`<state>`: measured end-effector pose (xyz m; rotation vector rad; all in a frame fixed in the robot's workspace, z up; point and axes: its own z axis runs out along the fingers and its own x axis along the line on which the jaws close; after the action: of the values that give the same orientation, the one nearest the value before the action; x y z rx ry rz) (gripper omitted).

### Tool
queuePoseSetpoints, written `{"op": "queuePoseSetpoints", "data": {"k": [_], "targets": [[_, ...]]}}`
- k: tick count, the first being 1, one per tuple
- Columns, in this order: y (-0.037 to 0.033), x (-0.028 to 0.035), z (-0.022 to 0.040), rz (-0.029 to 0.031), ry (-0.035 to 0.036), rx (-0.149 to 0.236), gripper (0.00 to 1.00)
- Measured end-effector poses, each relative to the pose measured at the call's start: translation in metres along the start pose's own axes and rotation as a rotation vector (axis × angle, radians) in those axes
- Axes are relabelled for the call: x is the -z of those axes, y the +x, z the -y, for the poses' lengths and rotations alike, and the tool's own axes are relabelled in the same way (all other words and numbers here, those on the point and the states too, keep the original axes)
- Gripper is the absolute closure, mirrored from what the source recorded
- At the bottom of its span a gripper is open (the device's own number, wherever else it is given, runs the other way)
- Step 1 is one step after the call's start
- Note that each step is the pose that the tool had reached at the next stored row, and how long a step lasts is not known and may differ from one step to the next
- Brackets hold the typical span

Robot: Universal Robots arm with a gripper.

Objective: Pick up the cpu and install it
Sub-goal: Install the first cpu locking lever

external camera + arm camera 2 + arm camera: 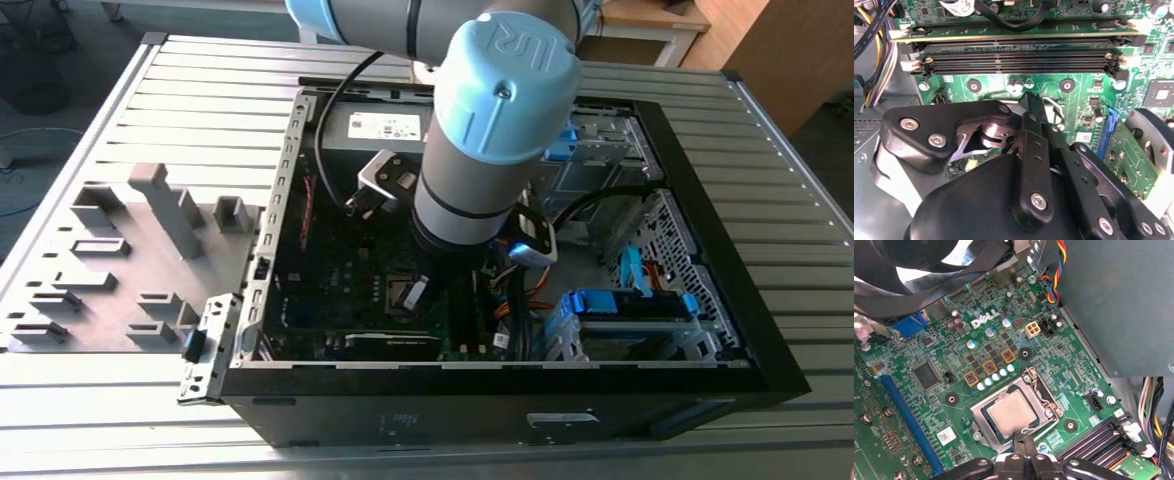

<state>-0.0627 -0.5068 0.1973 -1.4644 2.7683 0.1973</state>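
Silver-topped cpu sits in the mobo socket; our fingers hover just over it, gripper shut and empty.

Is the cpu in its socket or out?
In: the cpu lies flat inside the socket frame on the motherboard, in the first wrist view.

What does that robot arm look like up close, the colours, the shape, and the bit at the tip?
The arm is a silver-grey tube with rounded pale blue joint caps, one bearing raised letters. A black cable runs alongside it, and a small grey box-like module is fixed to its side. The end effector is matte black metal: flat linkage bars joined by silver screws and pins, narrowing to slim fingers.
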Motion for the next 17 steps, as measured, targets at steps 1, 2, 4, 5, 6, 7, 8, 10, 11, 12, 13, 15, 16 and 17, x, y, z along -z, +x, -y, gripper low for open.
{"op": "queuePoseSetpoints", "data": {"k": [1, 2, 4, 5, 6, 7, 8, 10, 11, 12, 13, 15, 16, 17], "targets": [[-0.0002, -0.0001, -0.0005, 0.0000, 0.0001, 0.000, 0.89], [-0.0005, -0.0002, -0.0010, 0.0002, 0.0002, 0.000, 0.89], [-0.0009, -0.0003, -0.0018, 0.0002, 0.0003, 0.000, 0.89], [-0.0011, -0.0004, -0.0022, 0.0003, 0.0004, 0.000, 0.89], [-0.0014, -0.0004, -0.0025, 0.0003, 0.0005, 0.000, 0.89], [-0.0016, -0.0005, -0.0029, 0.0003, 0.0005, 0.000, 0.89], [-0.0018, -0.0006, -0.0032, 0.0004, 0.0006, 0.000, 0.89], [-0.0022, -0.0007, -0.0038, 0.0004, 0.0007, 0.000, 0.89], [-0.0023, -0.0007, -0.0042, 0.0004, 0.0007, 0.000, 0.89], [-0.0024, -0.0008, -0.0045, 0.0005, 0.0008, 0.000, 0.89], [-0.0024, -0.0009, -0.0049, 0.0006, 0.0008, 0.000, 0.89], [-0.0021, -0.0009, -0.0056, 0.0006, 0.0009, 0.000, 0.89], [-0.0019, -0.0009, -0.0060, 0.0006, 0.0010, 0.000, 0.89], [-0.0017, -0.0010, -0.0064, 0.0007, 0.0011, 0.000, 0.89]]}}
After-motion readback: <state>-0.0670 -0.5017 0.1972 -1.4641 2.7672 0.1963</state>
